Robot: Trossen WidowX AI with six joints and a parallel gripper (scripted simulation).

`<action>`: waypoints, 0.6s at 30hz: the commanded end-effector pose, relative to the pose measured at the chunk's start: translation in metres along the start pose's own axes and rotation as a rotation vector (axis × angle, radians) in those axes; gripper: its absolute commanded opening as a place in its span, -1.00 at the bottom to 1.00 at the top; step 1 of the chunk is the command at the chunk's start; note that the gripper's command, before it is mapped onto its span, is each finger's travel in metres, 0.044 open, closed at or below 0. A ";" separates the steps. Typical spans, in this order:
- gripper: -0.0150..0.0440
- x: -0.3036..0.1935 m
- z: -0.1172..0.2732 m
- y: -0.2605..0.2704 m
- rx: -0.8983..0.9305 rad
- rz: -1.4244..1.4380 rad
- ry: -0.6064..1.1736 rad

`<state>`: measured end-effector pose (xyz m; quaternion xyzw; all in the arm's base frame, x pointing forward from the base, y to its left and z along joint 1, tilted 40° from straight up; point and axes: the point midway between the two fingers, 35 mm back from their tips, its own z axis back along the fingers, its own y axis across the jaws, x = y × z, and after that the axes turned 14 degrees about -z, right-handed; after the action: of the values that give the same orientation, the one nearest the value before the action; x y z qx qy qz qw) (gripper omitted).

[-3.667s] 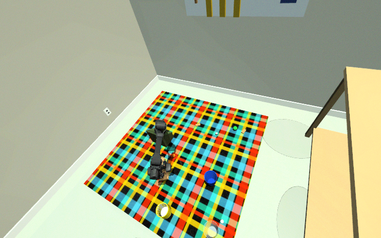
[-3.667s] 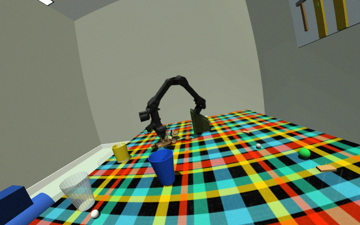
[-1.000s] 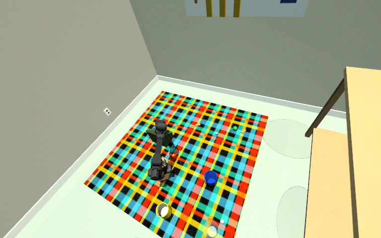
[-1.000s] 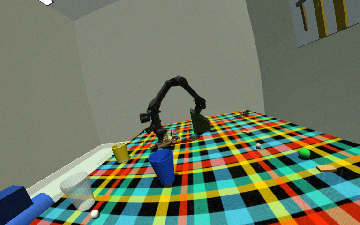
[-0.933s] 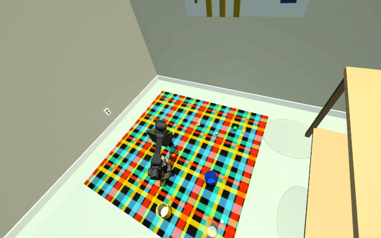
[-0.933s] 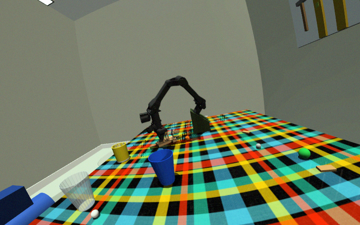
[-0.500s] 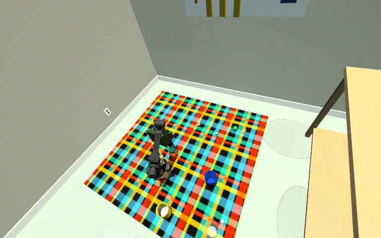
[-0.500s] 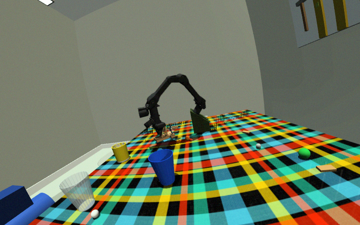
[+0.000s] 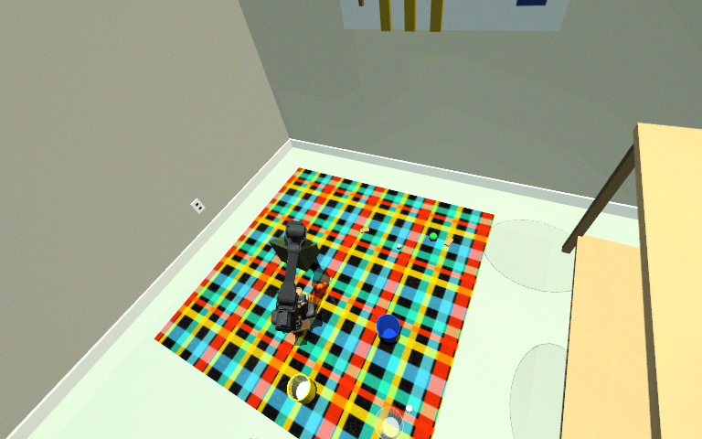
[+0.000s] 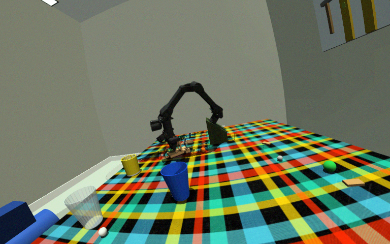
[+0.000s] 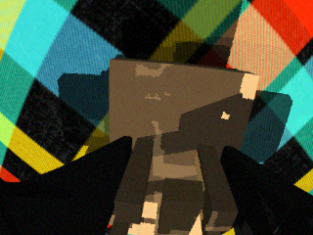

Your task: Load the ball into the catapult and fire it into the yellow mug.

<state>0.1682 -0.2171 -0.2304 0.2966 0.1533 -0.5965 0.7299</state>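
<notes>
Gripping the wooden catapult [image 9: 302, 326] [image 10: 179, 153] [image 11: 176, 98], uprights between black fingers, flat base beyond fingertips.

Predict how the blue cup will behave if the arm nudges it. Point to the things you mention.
The blue cup [image 9: 388, 327] [image 10: 175, 181] may tip readily, since it looks tall and narrows toward its base. Its even, smooth wall suggests it's stiff; if toppled, that round body would probably roll.

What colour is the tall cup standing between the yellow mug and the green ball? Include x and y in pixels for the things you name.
Solid blue; the exterior view shows the cup [image 9: 388, 322] [image 10: 176, 181] best.
</notes>
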 end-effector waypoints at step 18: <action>-0.31 -0.001 -0.016 0.000 0.001 0.000 0.001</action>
<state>0.1705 -0.2059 -0.2432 0.2972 0.1535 -0.5966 0.7295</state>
